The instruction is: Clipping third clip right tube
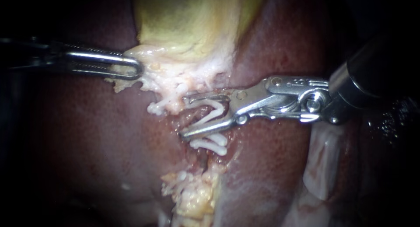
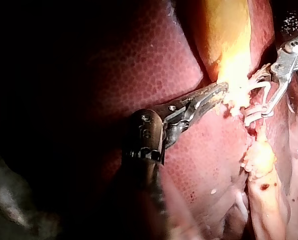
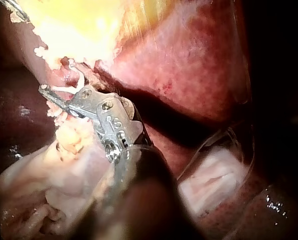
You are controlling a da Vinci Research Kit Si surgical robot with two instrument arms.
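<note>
Endoscope view, w/ both wrist views for ref. My left instrument (image 1: 136, 69) enters from the left; its claw is closed on the pale tissue (image 1: 151, 78) fringing the lower edge of the yellow-green gallbladder (image 1: 192, 21). The left wrist view confirms this, w/ the claw (image 2: 220, 91) clamped on that same whitish fringe. My right instrument (image 1: 184, 116) enters from the right, shaft dark, wrist section bright metal. Its claw stands wide apart yet carries a white V-shaped clip (image 1: 213, 111) seated between its two halves, each leg lying against one half, so the claw grips the clip while the clip itself is still spread. The clip's mouth faces the reddish tube (image 1: 195, 118), which runs from the pale tissue down toward a lump of yellow fat (image 1: 197, 196); the tube lies inside the spread legs, approx. mid-gap. Just below the lower half of the claw sit two closed white clips (image 1: 212, 144), side by side on the tube. A further white clip (image 1: 157, 107) lies beside the pale tissue, on the far side from my right instrument — what it holds I cannot tell. Dark red liver (image 1: 87, 135) surrounds everything.
</note>
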